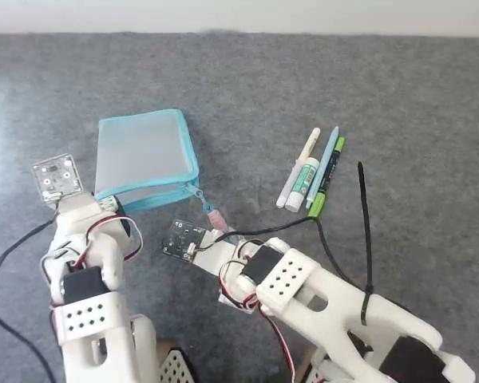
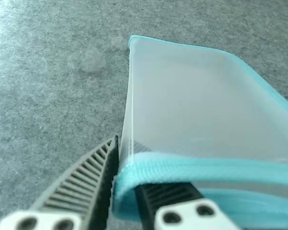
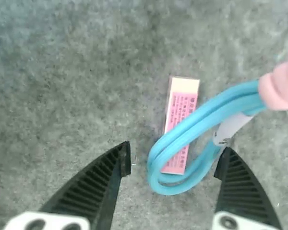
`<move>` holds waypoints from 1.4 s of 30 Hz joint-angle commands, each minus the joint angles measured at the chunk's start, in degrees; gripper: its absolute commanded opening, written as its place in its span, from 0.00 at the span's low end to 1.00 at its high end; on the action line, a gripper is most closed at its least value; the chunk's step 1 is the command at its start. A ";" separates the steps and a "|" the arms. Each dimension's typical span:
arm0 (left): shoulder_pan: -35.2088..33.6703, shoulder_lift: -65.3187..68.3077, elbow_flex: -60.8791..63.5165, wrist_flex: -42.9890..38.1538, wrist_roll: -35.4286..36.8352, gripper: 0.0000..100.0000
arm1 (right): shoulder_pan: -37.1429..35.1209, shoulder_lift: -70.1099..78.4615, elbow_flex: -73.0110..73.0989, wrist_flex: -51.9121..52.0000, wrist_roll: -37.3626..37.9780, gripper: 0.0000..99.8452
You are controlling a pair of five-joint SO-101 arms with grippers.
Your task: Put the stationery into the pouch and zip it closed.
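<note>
While lying flat on grey mat (image 1: 399,96), pinned at one corner: pouch (image 1: 144,155), its teal zip edge nipped by left claw (image 2: 127,165), clamped tight on it. Looks hollow through the clear side, with no contents seen. Seems part unzipped along the edge nearest that claw, though hard to tell how far.

Right claw (image 3: 175,151) part open, gripping nothing, poised low over the mat just off the pouch's zip end.

Well ahead of right claw and off to its outer side, far from left claw: four pens (image 1: 311,171), a glue stick among them, side by side on the mat, untouched.

Between right claw's spread fingers: cord loop (image 3: 192,143) of the zip pull, not yet pinched. Under that loop, flat on the mat: pink tag (image 3: 180,124), or maybe an eraser, cannot tell.

By the look of it, barely begun: packing all left to do, zipping shut after that.
</note>
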 commanded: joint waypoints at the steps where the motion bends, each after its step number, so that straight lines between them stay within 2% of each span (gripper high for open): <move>1: 0.00 0.70 -3.12 0.18 1.05 0.01 | 3.12 1.45 -1.32 -1.19 0.97 0.29; 7: 0.18 0.44 -3.30 1.41 1.05 0.01 | 22.64 9.71 -12.22 -1.27 0.53 0.29; 12: 0.35 0.62 -3.21 1.14 0.97 0.01 | 29.05 13.67 -20.57 -0.22 0.44 0.29; 15: 0.35 0.62 -3.30 1.05 0.97 0.01 | 28.18 11.82 -21.27 4.09 0.88 0.29; 19: 0.35 0.62 -3.38 0.97 0.97 0.01 | 22.90 4.79 -17.67 6.99 1.14 0.29; 23: 0.35 0.62 -3.38 0.97 0.97 0.01 | 14.29 -3.82 -9.93 7.34 9.85 0.29; 26: 0.35 0.62 -3.38 0.97 0.00 0.01 | 13.14 -7.69 -6.42 6.02 14.51 0.29; 31: 0.09 0.44 -3.30 1.05 -0.18 0.01 | 12.53 -6.55 -5.10 5.23 17.32 0.29; 42: 0.09 0.44 -3.12 1.23 -0.18 0.01 | 11.65 8.13 -4.04 -6.90 17.76 0.29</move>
